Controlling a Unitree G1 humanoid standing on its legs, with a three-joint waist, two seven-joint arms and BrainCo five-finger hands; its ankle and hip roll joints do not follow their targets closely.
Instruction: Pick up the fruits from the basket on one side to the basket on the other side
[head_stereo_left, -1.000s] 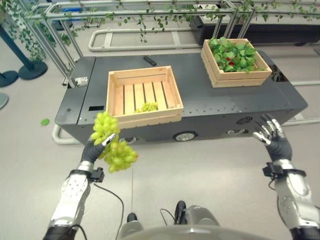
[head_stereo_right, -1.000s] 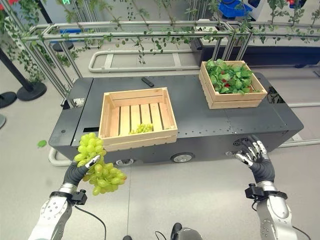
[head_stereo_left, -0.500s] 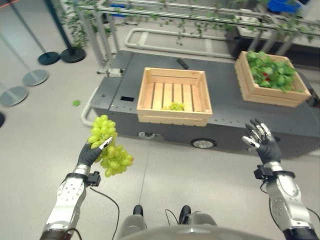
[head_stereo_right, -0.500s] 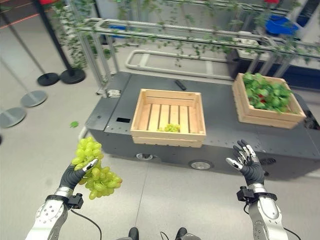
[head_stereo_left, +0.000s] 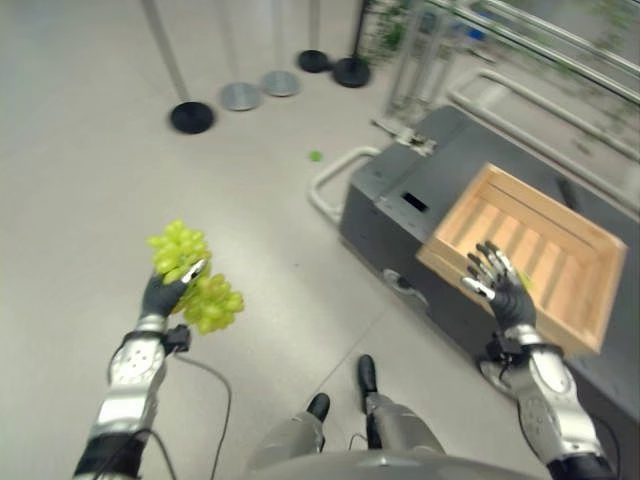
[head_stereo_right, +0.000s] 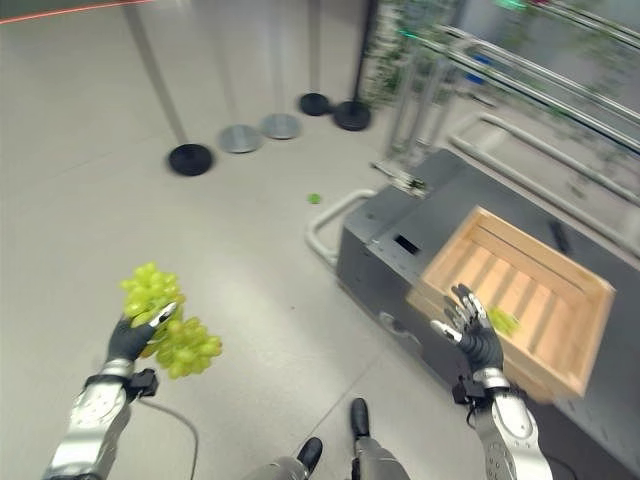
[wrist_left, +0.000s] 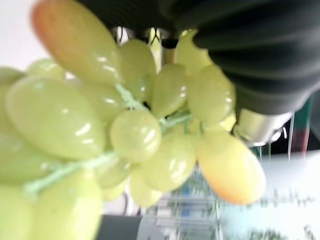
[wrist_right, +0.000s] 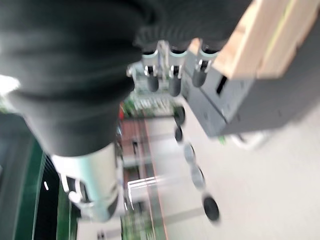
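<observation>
Out over open floor, well clear of the cart: left hand is clenched round a bunch of green grapes, held up at chest height. Left wrist view confirms it, grapes pressed tight against the palm with stems showing between them. Right hand is up in front of the wooden crate, fingers spread and relaxed, carrying nothing. A few loose grapes lie on the crate's slats. The crate sits on a dark wheeled cart.

Step in hand, as I judge it: carrying the bunch across to the other basket, which I cannot see from here. Doing it well probably means keeping the grip firm but not crushing, wrist steady so the hanging lower half does not swing, and lowering the bunch well inside the target's walls before the fingers let go.
</observation>
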